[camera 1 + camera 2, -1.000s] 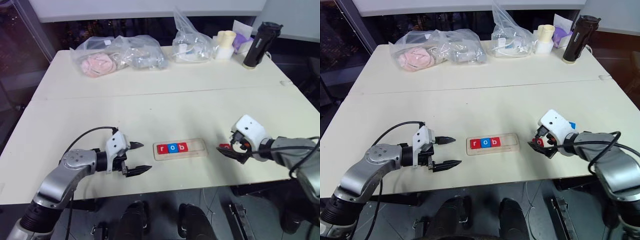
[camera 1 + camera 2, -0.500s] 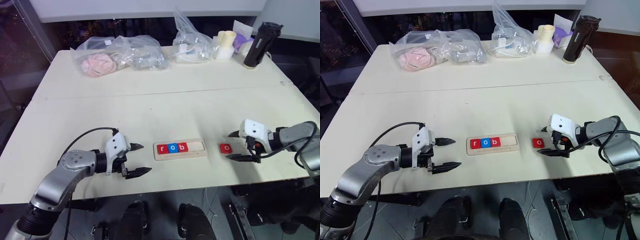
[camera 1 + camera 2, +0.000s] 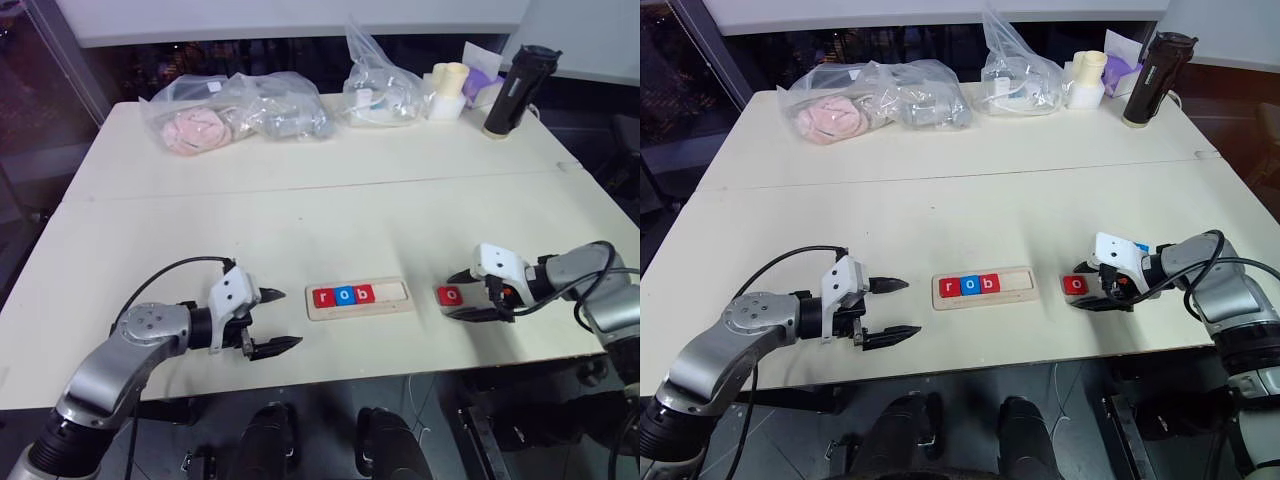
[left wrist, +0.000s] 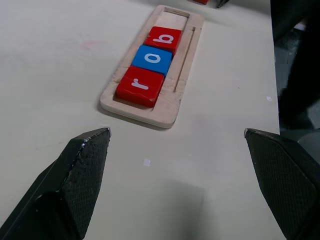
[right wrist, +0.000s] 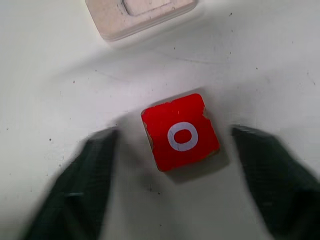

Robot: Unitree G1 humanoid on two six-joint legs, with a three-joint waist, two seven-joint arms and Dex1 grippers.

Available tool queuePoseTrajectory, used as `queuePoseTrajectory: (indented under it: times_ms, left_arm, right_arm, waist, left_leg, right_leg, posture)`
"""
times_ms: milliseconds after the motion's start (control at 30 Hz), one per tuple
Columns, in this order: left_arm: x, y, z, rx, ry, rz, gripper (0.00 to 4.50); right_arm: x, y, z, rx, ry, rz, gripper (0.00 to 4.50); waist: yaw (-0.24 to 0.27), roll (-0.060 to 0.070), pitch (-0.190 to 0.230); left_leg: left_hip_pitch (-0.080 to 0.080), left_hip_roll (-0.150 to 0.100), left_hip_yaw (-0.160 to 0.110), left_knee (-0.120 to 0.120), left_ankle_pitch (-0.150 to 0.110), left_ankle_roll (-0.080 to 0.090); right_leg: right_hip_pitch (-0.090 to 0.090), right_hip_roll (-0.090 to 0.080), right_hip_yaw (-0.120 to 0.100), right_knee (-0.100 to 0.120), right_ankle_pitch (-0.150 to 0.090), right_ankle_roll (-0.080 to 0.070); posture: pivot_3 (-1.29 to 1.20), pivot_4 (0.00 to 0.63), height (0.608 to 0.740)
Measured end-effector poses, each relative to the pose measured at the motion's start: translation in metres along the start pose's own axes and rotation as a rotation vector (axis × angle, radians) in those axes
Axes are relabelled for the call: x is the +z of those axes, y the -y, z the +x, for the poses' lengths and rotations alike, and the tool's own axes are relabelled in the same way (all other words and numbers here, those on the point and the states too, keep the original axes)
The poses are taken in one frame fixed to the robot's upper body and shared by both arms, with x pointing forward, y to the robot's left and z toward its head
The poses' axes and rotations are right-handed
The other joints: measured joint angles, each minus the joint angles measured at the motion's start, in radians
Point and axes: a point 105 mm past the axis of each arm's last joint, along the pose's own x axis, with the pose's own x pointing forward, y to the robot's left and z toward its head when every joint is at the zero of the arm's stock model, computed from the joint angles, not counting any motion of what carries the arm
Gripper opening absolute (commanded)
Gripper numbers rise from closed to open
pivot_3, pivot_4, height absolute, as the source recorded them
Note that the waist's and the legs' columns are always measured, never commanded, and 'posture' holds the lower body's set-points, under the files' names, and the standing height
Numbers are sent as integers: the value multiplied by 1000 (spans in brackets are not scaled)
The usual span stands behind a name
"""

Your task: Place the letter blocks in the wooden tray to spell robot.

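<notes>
Letter blocks r, o and b sit in your wooden tray [image 3: 359, 298] near the counter's [image 3: 330, 215] front edge, red, blue, red, with the right end of the groove bare. In the left eye view a loose red o block [image 3: 450, 295] lies just right of the tray, flat on the pale counter, and your right gripper [image 3: 461, 294] straddles it, jaws set apart either side, not clamped. A sliver of blue [image 3: 1141, 247] peeks from behind that gripper's white housing. Your left gripper [image 3: 277, 320] hangs left of the tray, jaws wide. Crinkled clear plastic bags [image 3: 240, 108], a cream cup [image 3: 450, 88] and a dark bottle [image 3: 511, 90] line the far edge, well clear.

In the left wrist view you see the tray's raw light wood and white lowercase letters. In the right wrist view the o block [image 5: 180, 131] has chipped corners, both textured black fingers [image 5: 272, 180] beside it.
</notes>
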Motion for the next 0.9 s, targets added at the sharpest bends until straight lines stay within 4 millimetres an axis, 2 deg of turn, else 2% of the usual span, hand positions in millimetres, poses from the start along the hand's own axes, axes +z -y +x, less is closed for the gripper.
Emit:
queuePoseTrajectory:
  times_ms: [67,233,400,467,733,900]
  left_arm:
    - [0,0,0,1,0,0,4500]
    - [0,0,0,2,1,2,4500]
    - [1,0,0,2,2,3,4500]
    - [1,-1,0,2,2,4,4500]
    - [-1,0,-1,6,0,-4,4500]
    - [-6,1,-2,9,-7,-20,4500]
  right_arm:
    - [3,1,2,-2,10,-3,1150]
    - [10,7,2,-29,10,-26,1150]
    - [50,6,5,4,73,-144,1150]
    - [59,3,9,23,87,-173,1150]
    - [74,-13,40,119,119,-216,1150]
    - [80,-11,44,118,121,-235,1150]
  waist:
    - [0,0,0]
    - [0,0,0]
    - [0,0,0]
    - [0,0,0]
    - [0,0,0]
    - [2,0,0]
  left_leg:
    - [0,0,0,0,0,0]
    - [0,0,0,0,0,0]
    - [0,0,0,0,0,0]
    - [0,0,0,0,0,0]
    - [0,0,0,1,0,0]
    - [0,0,0,1,1,-1]
  right_leg:
    - [0,0,0,0,0,0]
    - [0,0,0,0,0,0]
    - [0,0,0,1,0,0]
    - [0,0,0,1,0,0]
    - [0,0,0,2,0,0]
    - [0,0,0,2,0,0]
  posture:
    - [0,150,725]
    - [0,150,725]
    - [0,150,725]
    - [0,150,725]
    - [0,150,725]
    - [0,150,725]
